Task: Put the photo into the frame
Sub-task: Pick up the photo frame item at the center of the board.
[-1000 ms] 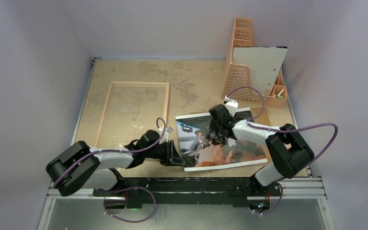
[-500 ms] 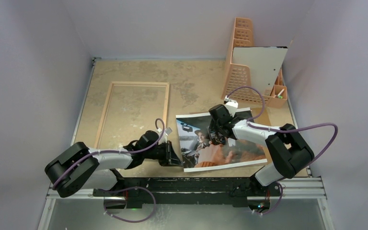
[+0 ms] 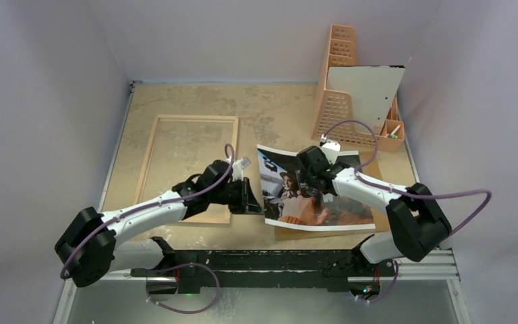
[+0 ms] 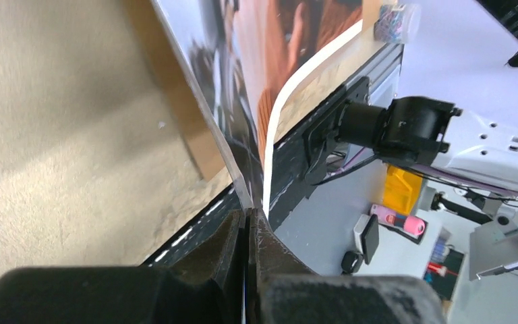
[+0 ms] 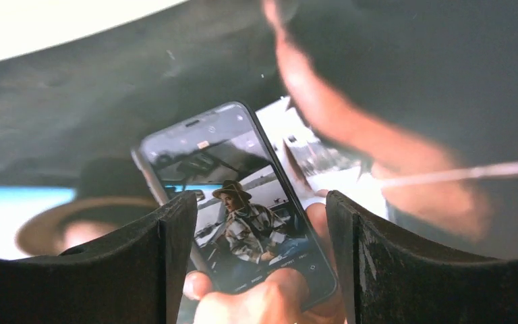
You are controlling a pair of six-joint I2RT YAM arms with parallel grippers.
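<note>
The photo, a print of a hand holding a phone, lies right of centre with its left edge raised. My left gripper is shut on that left edge; in the left wrist view the jaws pinch the thin sheet. My right gripper is open, low over the middle of the photo; the print fills the right wrist view between its fingers. The frame lies flat at the left with its wood rim up, apart from the photo.
A brown backing board lies under the photo, also in the left wrist view. A peach mesh organiser stands at the back right with a white board leaning on it. A black rail runs along the near edge.
My left gripper has moved away from the near edge, lifting the photo's left edge; the photo has turned and shifted. My right gripper shifted slightly with it.
</note>
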